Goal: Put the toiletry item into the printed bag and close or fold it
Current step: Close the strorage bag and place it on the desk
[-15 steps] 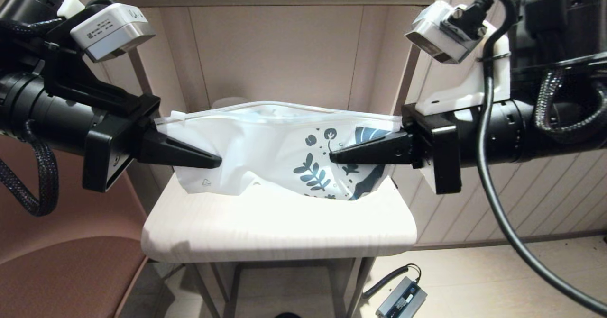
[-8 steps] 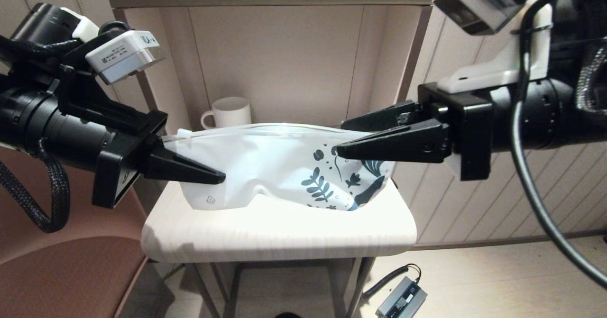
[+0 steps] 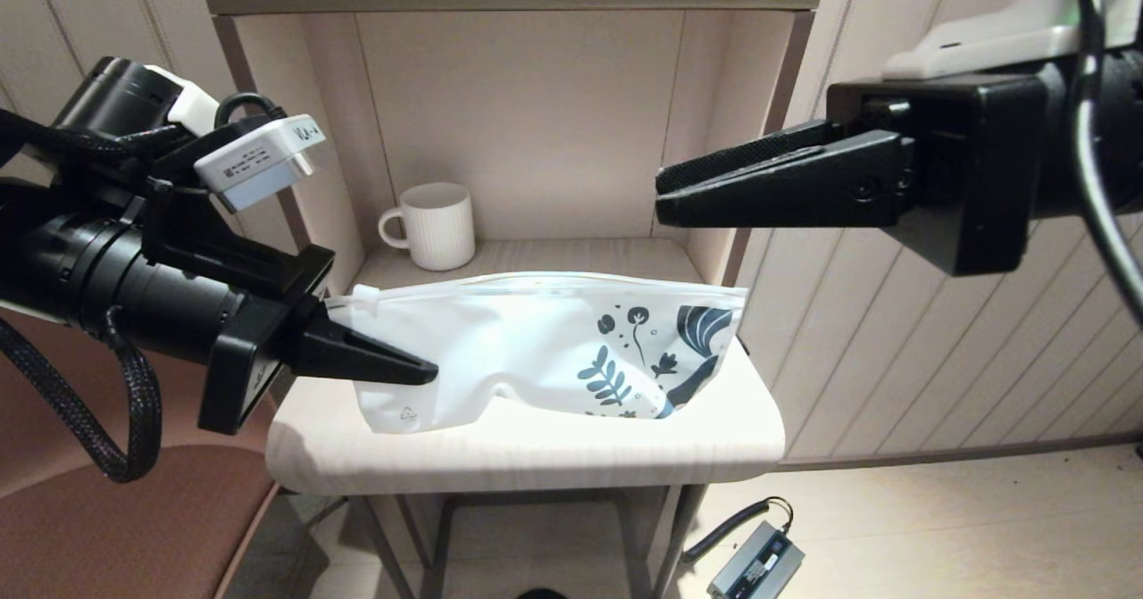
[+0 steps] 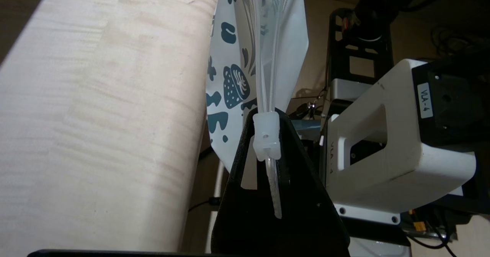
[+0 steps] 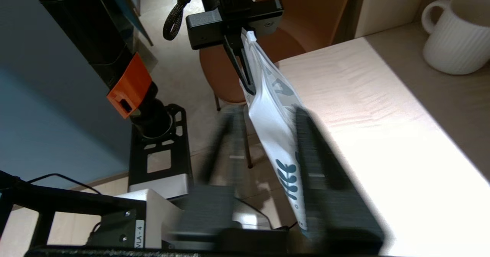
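A pale wooden table [image 3: 536,447] stood before a shelf with a white mug [image 3: 435,225]. If the left gripper [image 3: 420,372], clamped on the slider end, lost its hold, the printed bag [image 3: 536,349] might flop down; it lay lengthwise across, print rightward. The right gripper [image 3: 665,197] hovered above, fingers apart. No toiletry item showed

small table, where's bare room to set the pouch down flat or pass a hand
The table is bare along its front edge, before the printed bag, and at its right front corner. The back shelf is bare right of the mug. The table's left edge is crowded: the left gripper is shut on the bag's slider end. The right gripper is open above the bag.
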Controlling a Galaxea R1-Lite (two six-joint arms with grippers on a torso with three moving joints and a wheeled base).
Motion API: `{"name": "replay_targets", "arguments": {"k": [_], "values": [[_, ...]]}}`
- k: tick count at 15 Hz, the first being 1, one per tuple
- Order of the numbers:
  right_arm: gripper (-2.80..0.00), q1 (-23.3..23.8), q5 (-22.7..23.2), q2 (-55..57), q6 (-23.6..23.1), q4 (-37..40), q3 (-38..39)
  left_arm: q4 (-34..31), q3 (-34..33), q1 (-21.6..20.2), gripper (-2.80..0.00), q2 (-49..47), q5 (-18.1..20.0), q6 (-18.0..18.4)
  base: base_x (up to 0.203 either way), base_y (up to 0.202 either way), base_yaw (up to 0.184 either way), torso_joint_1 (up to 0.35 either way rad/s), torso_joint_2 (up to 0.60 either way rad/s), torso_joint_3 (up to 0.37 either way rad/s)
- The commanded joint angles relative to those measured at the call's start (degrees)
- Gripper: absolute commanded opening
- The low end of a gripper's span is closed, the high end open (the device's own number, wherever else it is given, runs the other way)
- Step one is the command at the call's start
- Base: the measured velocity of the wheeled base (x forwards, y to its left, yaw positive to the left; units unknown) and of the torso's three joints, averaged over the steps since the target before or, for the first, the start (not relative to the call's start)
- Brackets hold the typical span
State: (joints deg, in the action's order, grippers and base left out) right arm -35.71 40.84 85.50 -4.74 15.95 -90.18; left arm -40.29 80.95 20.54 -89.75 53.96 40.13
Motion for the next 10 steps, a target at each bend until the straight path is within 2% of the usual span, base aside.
{"name": "replay_targets", "arguments": {"k": [1, 3, 5, 6, 10], "values": [[-2.80, -1.52, 0.14, 2.70, -0.03, 2.38, -2.78, -0.14, 0.59, 1.31, -2.80, -0.04, -0.16, 0.30, 0.000, 0.000, 0.000, 0.000, 0.00, 0.000], [-2.80, -2.76, -1.24, 6.49, -0.07, 8.33, -11.06, -0.23, 1.44, 1.54, -2.80, -0.08, -0.10, 0.05, 0.000, 0.000, 0.000, 0.000, 0.00, 0.000], [-2.80, -5.13, -5.48, 12.58, -0.19, 15.03, -19.21, -0.30, 2.02, 1.60, -2.80, 0.27, 0.09, -0.14, 0.000, 0.000, 0.000, 0.000, 0.00, 0.000], [0.00, -6.34, -7.31, 14.36, -0.54, 16.54, -21.17, -0.49, 2.01, 1.69, -2.80, 0.36, 0.18, -0.23, 0.000, 0.000, 0.000, 0.000, 0.00, 0.000], [0.00, -9.89, -8.14, 17.71, -3.08, 16.10, -21.91, 0.02, -2.10, 1.86, -2.80, 0.36, 0.53, -0.13, 0.000, 0.000, 0.000, 0.000, 0.00, 0.000]]}}
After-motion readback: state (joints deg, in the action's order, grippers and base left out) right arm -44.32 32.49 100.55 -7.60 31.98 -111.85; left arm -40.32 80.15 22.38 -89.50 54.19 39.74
